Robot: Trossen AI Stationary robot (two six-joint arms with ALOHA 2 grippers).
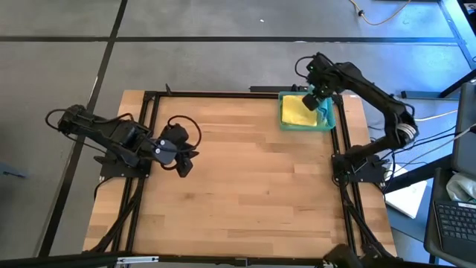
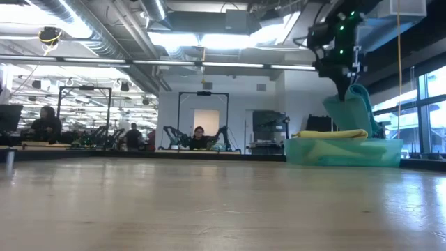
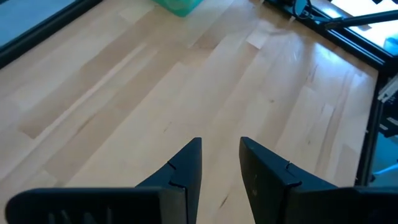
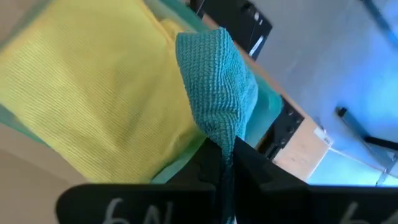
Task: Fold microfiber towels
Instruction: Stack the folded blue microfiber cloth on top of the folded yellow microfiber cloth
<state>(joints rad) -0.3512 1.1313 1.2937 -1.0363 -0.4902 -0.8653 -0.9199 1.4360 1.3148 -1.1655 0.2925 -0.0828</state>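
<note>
Towels are all at the far right corner of the bench (image 1: 238, 193), none yet spread out on the open wood. Nearest to me the wide middle of the bench lies bare. At its left edge the left tool (image 1: 184, 158) waits high over the boards, its two dark fingers (image 3: 186, 167) standing partly apart with nothing between them. Farther back, in the far right corner, sits the teal tray (image 1: 282, 119), and a yellow towel (image 1: 297, 112) lies flat across the top of what it holds; what is under it I cannot make out. The right tool (image 1: 321, 97) hangs just above the tray's right side, pinched tight on a teal towel (image 4: 217, 87), which droops from it in a bunched fold over the tray. By my reckoning the job is at an early stage: one cloth is being picked out, no fold is made on the bench, and the yellow one waits.
</note>
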